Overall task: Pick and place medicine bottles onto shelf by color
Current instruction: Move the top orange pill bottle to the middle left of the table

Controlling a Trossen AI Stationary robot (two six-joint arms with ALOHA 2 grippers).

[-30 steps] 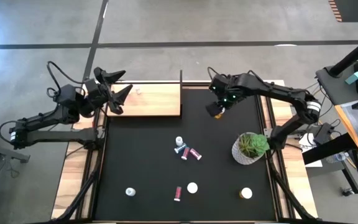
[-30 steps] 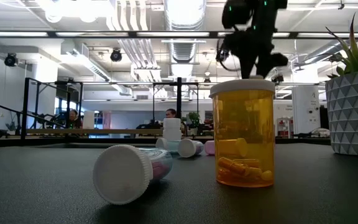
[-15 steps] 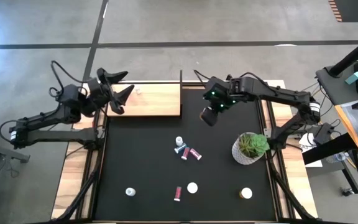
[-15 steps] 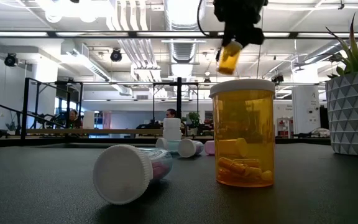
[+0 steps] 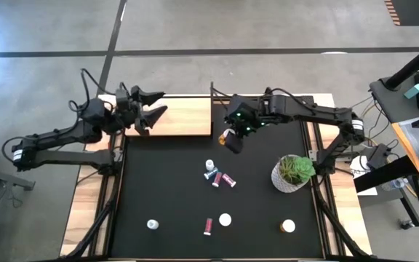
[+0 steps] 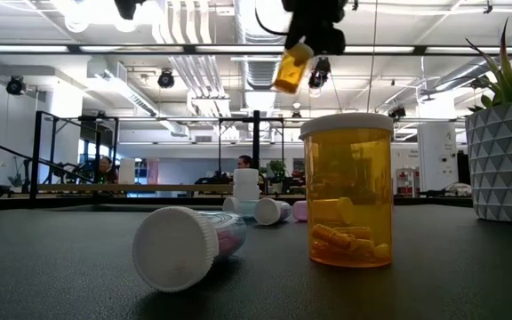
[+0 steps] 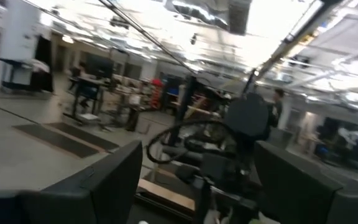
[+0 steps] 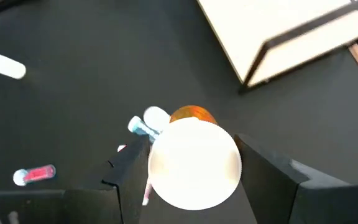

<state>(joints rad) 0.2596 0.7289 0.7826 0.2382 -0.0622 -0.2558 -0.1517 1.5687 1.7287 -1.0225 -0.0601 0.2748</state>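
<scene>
While gripped by its white cap between the two dark fingers of the right gripper [image 5: 230,140], hangs in the air an orange medicine bottle [image 6: 292,68], tilted, amber and see-through, just off the near right corner of the shelf [image 5: 182,116]. Seen from the right wrist as a broad white disc of a cap [image 8: 194,163] with a sliver of orange body behind it, above the black mat [image 5: 166,189].

Stands upright on that mat, well apart from the shelf and toward the table's near edge, a second orange bottle [image 6: 346,189], holding a scatter of yellow capsules at its bottom. Lies on its side just beside it a clear, white-capped bottle [image 6: 186,245] with pink showing inside. Sits between these and the shelf a small cluster: one upright white-capped bottle [image 5: 209,166] and two pink ones [image 5: 227,179] lying down, with a teal-tinted piece beside them. Rest farther from the shelf, along the near edge, a pink bottle [image 5: 208,226] and two more white caps [image 5: 152,224] [image 5: 289,226].

Carries one tiny white bottle [image 5: 164,106] near its left end, the pale wooden shelf.

Hovers over the shelf's left edge the left gripper [image 5: 154,110], fingers spread wide and holding nothing.

Stands to the right of the cluster, far from the shelf, a white faceted pot [image 5: 285,180] with a spiky green plant [image 5: 297,168].
</scene>
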